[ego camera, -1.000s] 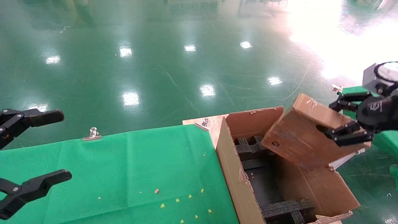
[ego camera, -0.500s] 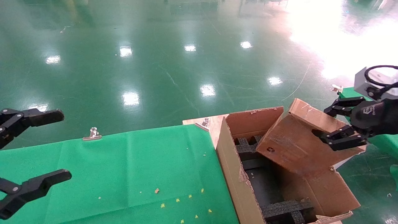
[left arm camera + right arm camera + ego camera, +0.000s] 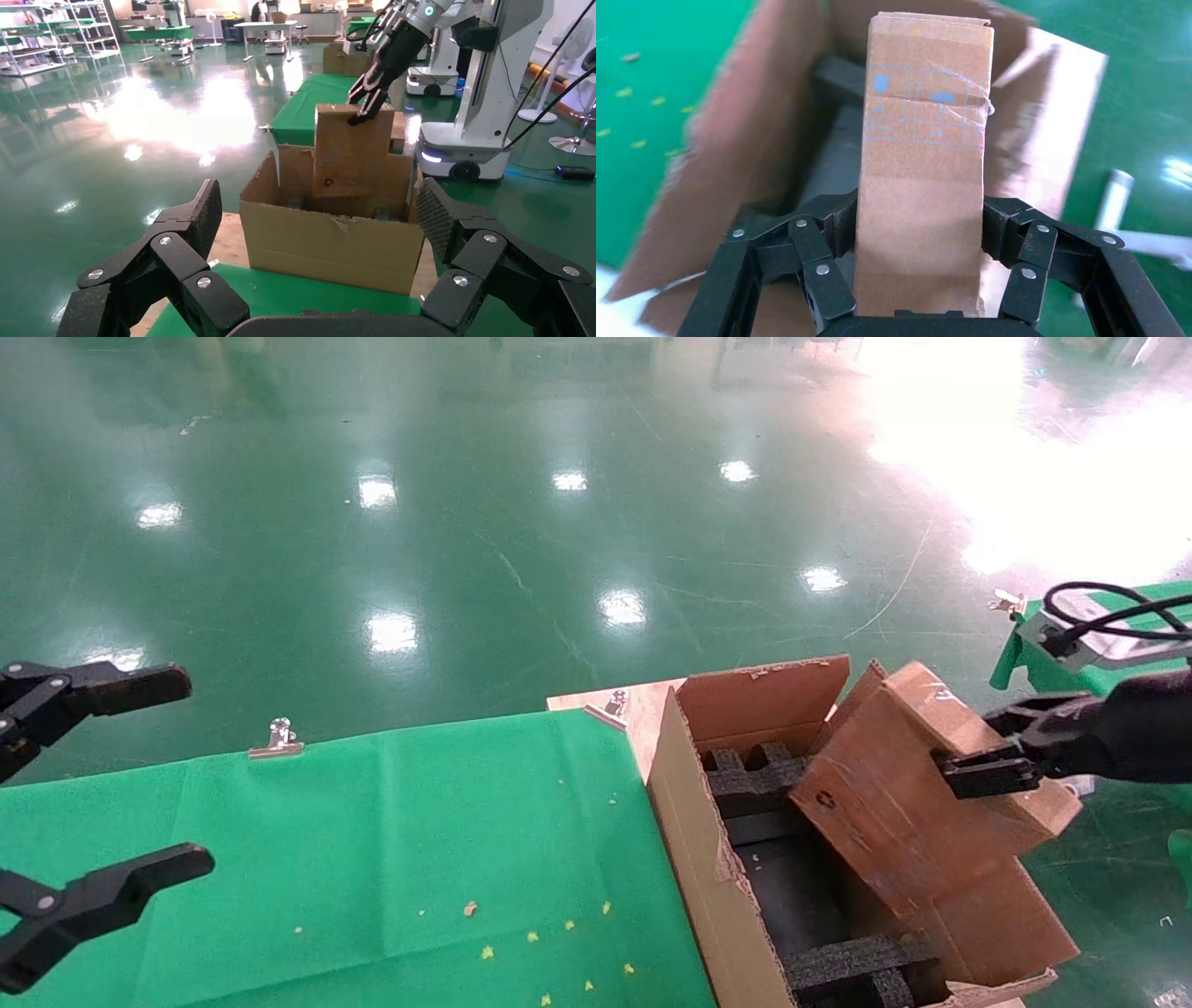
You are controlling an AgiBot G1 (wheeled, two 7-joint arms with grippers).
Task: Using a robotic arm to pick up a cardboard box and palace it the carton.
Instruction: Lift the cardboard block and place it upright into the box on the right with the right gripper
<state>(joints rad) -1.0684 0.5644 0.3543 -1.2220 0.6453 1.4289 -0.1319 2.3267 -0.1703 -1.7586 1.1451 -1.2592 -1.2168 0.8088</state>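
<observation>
My right gripper [image 3: 987, 756] is shut on the upper end of the cardboard box [image 3: 885, 803], a brown scuffed slab. The box is tilted, with its lower end down inside the carton [image 3: 689, 840], above the black foam inserts [image 3: 745, 780]. In the right wrist view the fingers [image 3: 828, 232] clamp the box's [image 3: 923, 161] two broad faces over the carton [image 3: 722, 168]. The left wrist view shows the box [image 3: 351, 151] standing in the carton [image 3: 330, 246] with the right gripper [image 3: 365, 105] on top. My left gripper [image 3: 102, 775] is open and empty at the far left.
A green cloth [image 3: 372, 840] covers the table left of the carton, held by a metal clip [image 3: 277, 738]. A bare wooden corner [image 3: 633, 705] shows behind the carton. Another green table [image 3: 1024, 654] stands at the right. Glossy green floor lies beyond.
My right gripper has moved down and tipped the cardboard box, so its lower end has gone from above the carton's rim to inside it. The left arm has not moved.
</observation>
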